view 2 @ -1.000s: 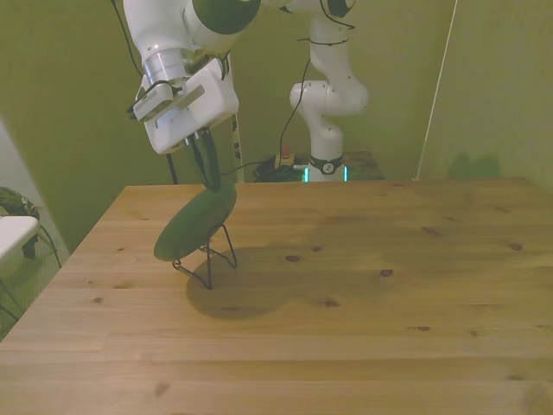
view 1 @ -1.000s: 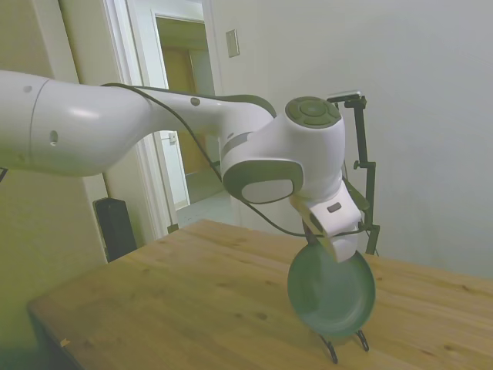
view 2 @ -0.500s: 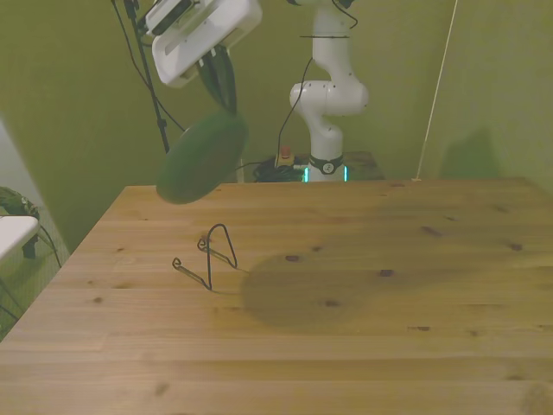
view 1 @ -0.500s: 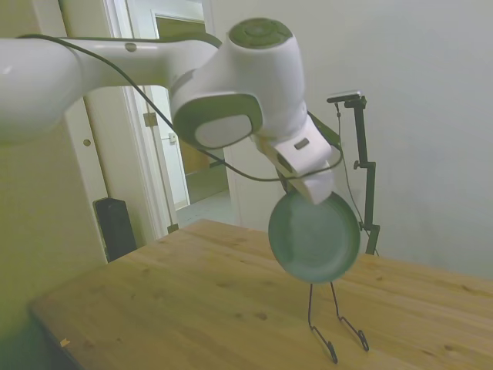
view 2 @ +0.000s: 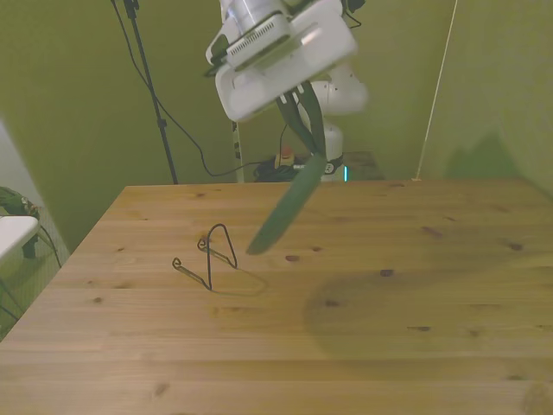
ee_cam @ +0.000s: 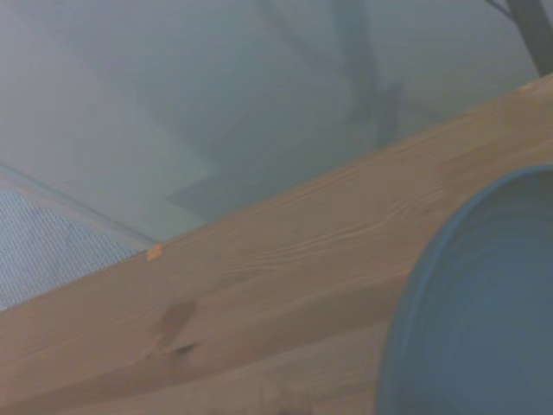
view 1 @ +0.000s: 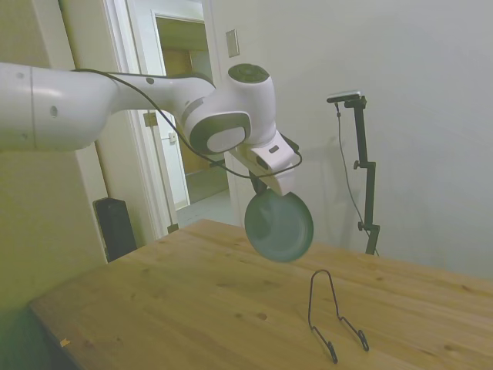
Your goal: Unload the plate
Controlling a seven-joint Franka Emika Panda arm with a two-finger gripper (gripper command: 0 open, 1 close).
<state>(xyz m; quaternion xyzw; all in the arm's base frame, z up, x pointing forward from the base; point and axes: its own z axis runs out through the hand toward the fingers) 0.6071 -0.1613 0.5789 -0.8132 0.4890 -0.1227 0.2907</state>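
One plate (view 1: 279, 226), hanging on edge from its rim in the clenched hand (view 2: 309, 145), is high above the surface (view 2: 363, 328), clear of the wire stand (view 2: 212, 257) toward the front view's right, so setting it down means descending and laying it flat.

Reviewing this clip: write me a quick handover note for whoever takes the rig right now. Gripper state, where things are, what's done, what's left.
Gripper: shut on the rim of the plate, holding it in the air above the table, tilted on edge.
Wire stand: empty, upright on the table toward the front view's left; the plate hangs clear of it.
Done: plate is off the stand.
Left: probably lower the plate onto bare wood away from the stand, then release and pull back.
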